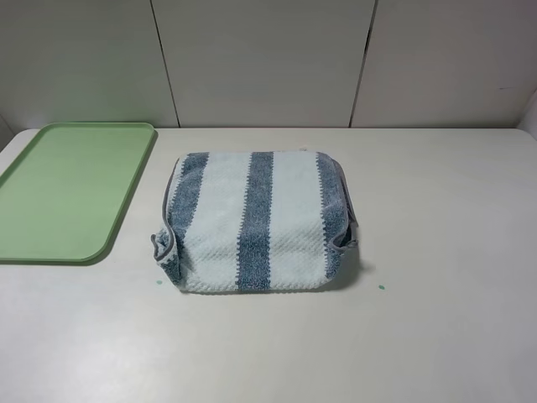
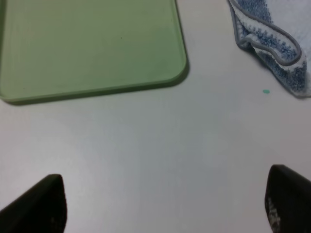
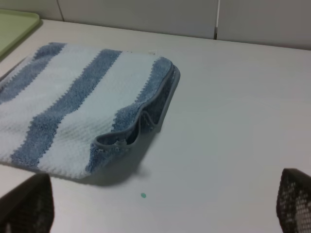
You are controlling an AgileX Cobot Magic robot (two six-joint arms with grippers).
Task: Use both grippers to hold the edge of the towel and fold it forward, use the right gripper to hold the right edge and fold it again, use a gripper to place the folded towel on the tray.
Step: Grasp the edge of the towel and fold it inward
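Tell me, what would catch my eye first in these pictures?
The striped towel, blue-grey and white, lies folded in a thick bundle in the middle of the pale table. To its left in the high view, near the table's far corner, sits an empty light green tray, apart from the towel.

Lab-like: white table (image 1: 436, 327), panelled wall (image 1: 260, 59)

1. Bright, even light from above; table (image 1: 436, 277) pale, slightly washed out.
2. Soft thin shadow along towel (image 1: 252, 222) front and right edges.
3. Exterior view sharp. Wrist views soft; left gripper (image 2: 163, 206), right gripper (image 3: 163, 204) jaws blurred, out of focus.
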